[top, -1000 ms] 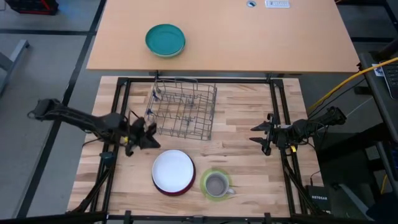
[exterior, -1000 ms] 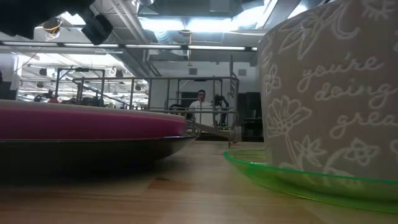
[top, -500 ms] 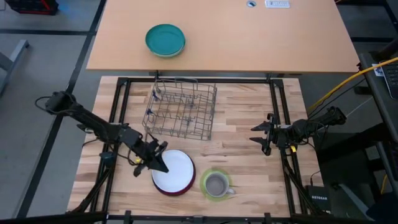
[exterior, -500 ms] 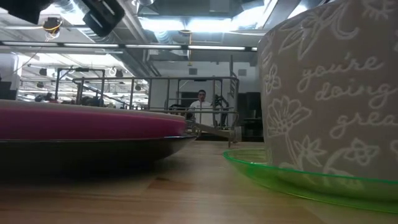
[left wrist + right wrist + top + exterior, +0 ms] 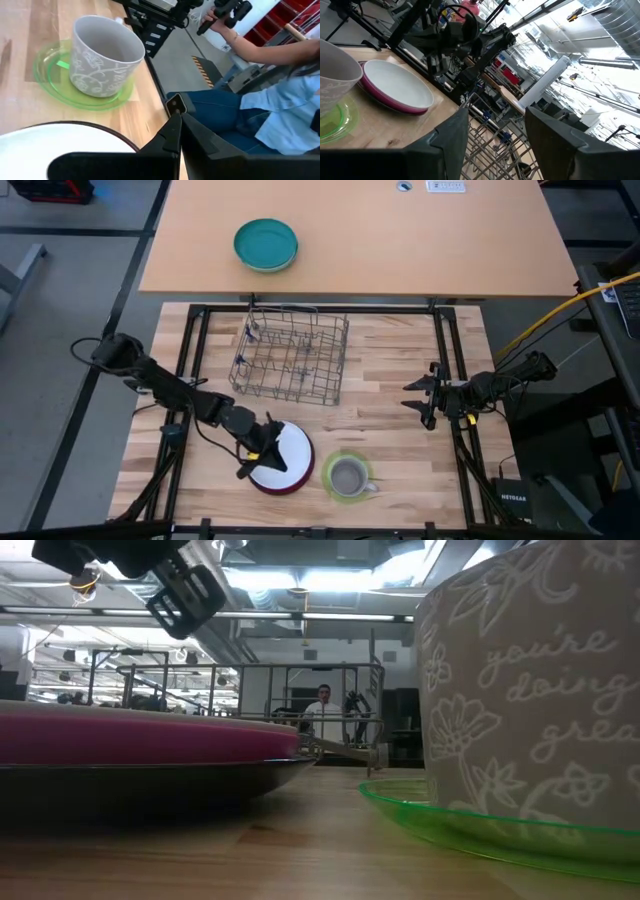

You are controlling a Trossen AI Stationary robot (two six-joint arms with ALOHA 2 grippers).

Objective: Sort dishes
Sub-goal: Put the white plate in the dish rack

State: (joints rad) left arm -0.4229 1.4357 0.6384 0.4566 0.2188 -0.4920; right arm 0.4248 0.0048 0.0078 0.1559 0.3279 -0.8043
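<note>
- Swinging in from the wooden desk's point(image 5: 400, 360) left edge, my left gripper point(image 5: 262, 455) now hangs over the round white plate point(image 5: 288, 452); its fingers are shut.
- That plate sits stacked in the magenta plate point(image 5: 300, 482) near the front edge, so I judge it goes first.
- Beside them, the small grey mug point(image 5: 347, 476) stands on the lime-green saucer point(image 5: 333, 489).
- My right gripper point(image 5: 418, 396) waits, fingers apart, by the right edge.

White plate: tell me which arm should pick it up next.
Left. The left claw is already over the near-left rim of the white plate, which lies stacked on the magenta plate. The right claw waits open by the table's right edge, well away from the stack.
</note>
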